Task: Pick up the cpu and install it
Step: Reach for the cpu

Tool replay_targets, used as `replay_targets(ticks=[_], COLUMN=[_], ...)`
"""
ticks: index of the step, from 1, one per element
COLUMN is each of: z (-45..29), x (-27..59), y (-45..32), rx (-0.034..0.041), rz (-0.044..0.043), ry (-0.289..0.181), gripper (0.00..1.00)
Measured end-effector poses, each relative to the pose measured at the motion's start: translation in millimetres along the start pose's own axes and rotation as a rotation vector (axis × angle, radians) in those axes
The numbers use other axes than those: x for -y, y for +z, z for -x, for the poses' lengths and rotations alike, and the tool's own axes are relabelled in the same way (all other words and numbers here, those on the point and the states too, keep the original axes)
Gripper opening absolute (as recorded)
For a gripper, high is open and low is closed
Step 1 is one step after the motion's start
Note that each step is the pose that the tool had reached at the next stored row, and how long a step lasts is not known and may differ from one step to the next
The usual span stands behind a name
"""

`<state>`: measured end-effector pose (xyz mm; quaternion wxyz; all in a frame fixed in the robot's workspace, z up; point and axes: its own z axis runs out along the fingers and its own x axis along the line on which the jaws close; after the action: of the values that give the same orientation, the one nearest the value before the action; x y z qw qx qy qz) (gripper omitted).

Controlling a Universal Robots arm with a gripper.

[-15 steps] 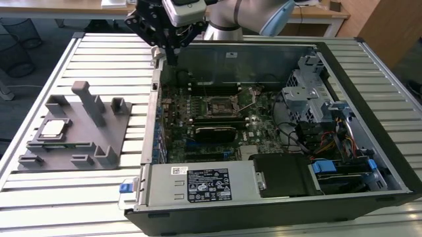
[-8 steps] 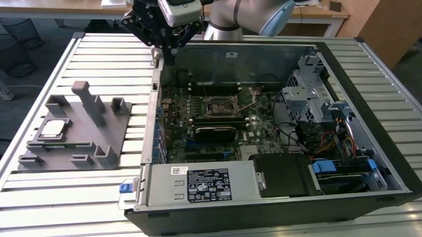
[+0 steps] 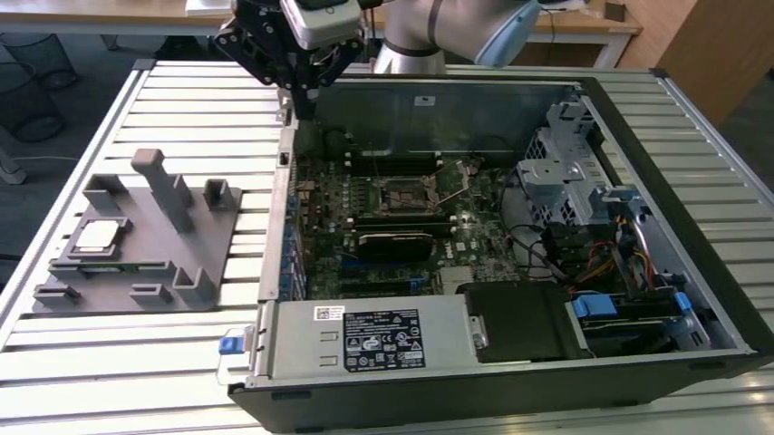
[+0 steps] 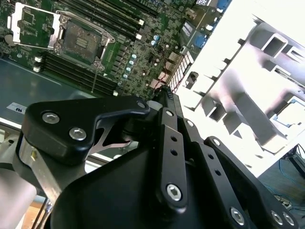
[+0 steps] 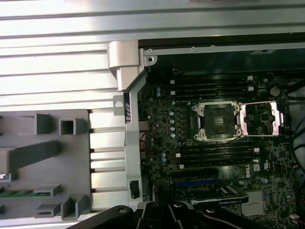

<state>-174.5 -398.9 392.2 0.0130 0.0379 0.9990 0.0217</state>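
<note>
Grey plastic holder block [image 3: 194, 245] carries the cpu [image 3: 97, 237] in a shallow recess. The open computer case [image 3: 484, 399] holds a motherboard [image 3: 362, 199], its socket [image 3: 405, 193] frame swung open. Both rest on a slatted metal table [image 3: 121, 362], with a desk [image 3: 593, 27] behind. The gripper [image 3: 299, 91], clenched on nothing, hangs above the case wall, well apart from the cpu.

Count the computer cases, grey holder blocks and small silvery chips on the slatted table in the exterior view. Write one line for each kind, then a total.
computer case: 1
grey holder block: 1
cpu, the silvery chip lying on the holder block: 1
Total: 3
</note>
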Motion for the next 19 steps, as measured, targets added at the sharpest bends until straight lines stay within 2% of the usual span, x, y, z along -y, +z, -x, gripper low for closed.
replay_targets(ticks=[19], z=[-15.3], x=[1.2], y=[0.0], rx=[0.0], rz=[0.0], ry=[0.0], gripper=[0.11])
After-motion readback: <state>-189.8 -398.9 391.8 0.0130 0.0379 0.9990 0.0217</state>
